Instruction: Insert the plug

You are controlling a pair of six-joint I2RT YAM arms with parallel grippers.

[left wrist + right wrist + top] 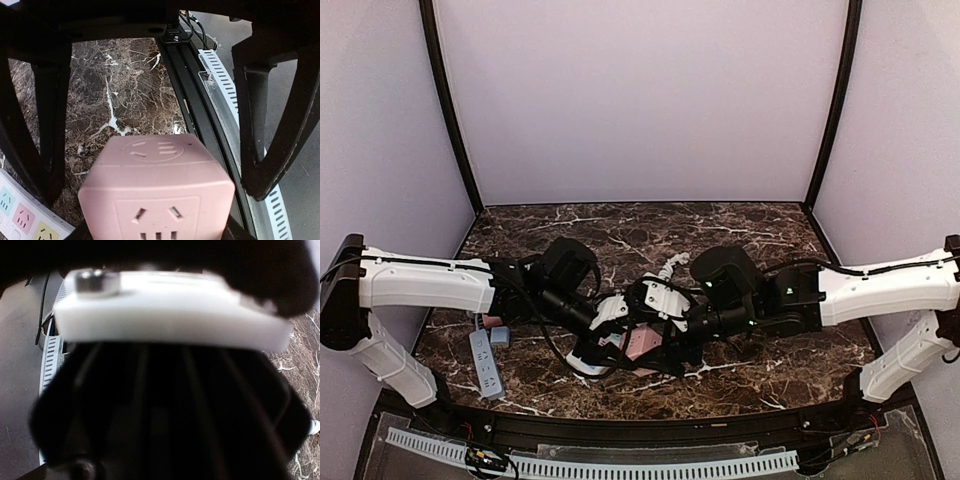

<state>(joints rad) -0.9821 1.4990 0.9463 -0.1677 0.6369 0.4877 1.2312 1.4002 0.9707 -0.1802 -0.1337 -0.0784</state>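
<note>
A pink cube socket (157,192) fills the bottom of the left wrist view, with its slotted faces toward the camera. My left gripper (152,192) is shut on it, one dark finger (47,150) on each side. From above, the cube (640,346) shows pink between both grippers, just above the marble near the front edge. My right gripper (670,345) is pressed close against the cube from the right, and I cannot tell how its jaws stand. The right wrist view shows mostly a blurred dark ribbed body and a white bar (170,322). A white cable (666,268) runs in behind the grippers. The plug is hidden.
A white power strip (485,362) with plain sockets lies at the front left, a separate one with coloured sockets showing beside the cube. A small blue block (500,335) sits by it. The black front rail (197,115) and perforated white duct (620,466) border the near edge.
</note>
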